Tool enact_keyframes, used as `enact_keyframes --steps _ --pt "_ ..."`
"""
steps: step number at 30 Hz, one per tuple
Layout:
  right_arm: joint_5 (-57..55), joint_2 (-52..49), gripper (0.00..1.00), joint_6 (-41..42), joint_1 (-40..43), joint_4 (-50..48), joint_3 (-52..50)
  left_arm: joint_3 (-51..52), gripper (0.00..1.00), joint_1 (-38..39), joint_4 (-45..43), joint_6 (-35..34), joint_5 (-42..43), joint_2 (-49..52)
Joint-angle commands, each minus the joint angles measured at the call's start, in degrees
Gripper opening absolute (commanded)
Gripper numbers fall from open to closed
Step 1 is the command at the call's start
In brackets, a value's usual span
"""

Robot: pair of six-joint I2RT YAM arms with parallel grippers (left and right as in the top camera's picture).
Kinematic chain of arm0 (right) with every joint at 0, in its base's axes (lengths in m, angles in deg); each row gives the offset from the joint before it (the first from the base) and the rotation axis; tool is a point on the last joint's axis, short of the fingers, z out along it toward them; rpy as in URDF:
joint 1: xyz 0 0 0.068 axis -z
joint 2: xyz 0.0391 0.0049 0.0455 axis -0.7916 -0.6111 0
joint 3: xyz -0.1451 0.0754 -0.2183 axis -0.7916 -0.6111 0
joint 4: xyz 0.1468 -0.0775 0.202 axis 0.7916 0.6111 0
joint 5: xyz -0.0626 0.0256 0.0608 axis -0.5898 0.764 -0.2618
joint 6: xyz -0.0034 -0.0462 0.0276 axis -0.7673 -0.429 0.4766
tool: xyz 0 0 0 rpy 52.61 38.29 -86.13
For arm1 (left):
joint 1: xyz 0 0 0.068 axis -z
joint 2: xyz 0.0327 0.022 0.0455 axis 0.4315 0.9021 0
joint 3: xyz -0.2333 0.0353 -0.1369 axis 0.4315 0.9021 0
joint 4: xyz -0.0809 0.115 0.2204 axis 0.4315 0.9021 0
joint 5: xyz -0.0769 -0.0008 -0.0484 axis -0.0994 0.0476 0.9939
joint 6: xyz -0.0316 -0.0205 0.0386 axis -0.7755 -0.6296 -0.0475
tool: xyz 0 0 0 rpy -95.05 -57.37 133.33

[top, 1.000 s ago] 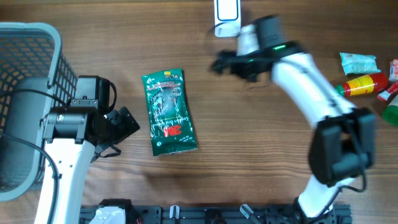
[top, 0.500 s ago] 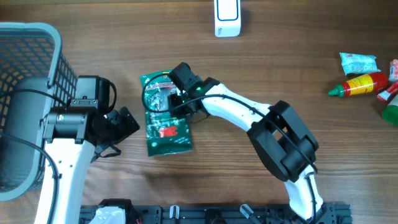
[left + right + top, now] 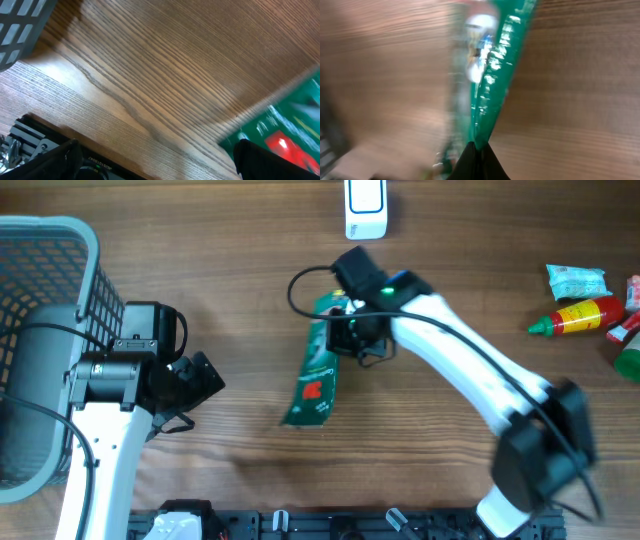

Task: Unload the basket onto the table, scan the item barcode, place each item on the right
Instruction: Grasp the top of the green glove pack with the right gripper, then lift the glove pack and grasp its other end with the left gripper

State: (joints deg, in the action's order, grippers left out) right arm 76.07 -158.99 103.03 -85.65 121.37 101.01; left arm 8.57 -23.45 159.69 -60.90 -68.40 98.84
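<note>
Your right arm (image 3: 470, 370) has the green packet (image 3: 315, 380); its jaws are pinched tight on the packet's long right edge, and the right wrist view shows the foil (image 3: 495, 75) running straight out from between the closed tips. The packet is near the middle of the desk (image 3: 200, 260), turned partly on edge so it looks narrow from above, apparently lifted rather than lying flat, though you cannot be sure its lower end is clear of the wood. Its long axis runs past the jaws back toward the near edge of the desk, leaning a little to the left; the white scanner (image 3: 364, 208) stands the other way, beyond the jaws at the far edge. So the packet trails away from the scanner, and the coming move probably has to swing it round to face that unit. You cannot tell which face carries the barcode. Your left arm (image 3: 110, 390) waits beside the basket (image 3: 60, 240), its jaws wide open and holding nothing; the right arm is plainly the nearer one to the scanner.
</note>
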Motion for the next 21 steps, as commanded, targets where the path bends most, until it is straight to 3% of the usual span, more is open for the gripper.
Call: enact_keyframes --steps 1,9,12,16,21 --pt "9.1 7.0 0.05 -5.0 -0.4 2.1 0.1 0.0 1.00 -0.4 0.0 0.9 0.2 0.0" --pt "14.8 11.8 0.04 -14.7 -0.4 6.2 0.1 0.0 1.00 -0.4 -0.7 0.8 0.3 0.0" --pt "22.1 13.6 0.04 -23.1 -0.4 6.3 0.1 0.0 1.00 -0.4 -5.2 0.6 1.6 0.0" --pt "23.5 15.9 0.04 -27.4 -0.3 6.8 0.1 0.0 1.00 -0.4 -13.8 0.7 3.7 0.0" --pt "29.9 19.9 0.04 -31.9 0.1 4.5 0.1 0.0 1.00 -0.4 -26.1 0.7 17.8 0.0"
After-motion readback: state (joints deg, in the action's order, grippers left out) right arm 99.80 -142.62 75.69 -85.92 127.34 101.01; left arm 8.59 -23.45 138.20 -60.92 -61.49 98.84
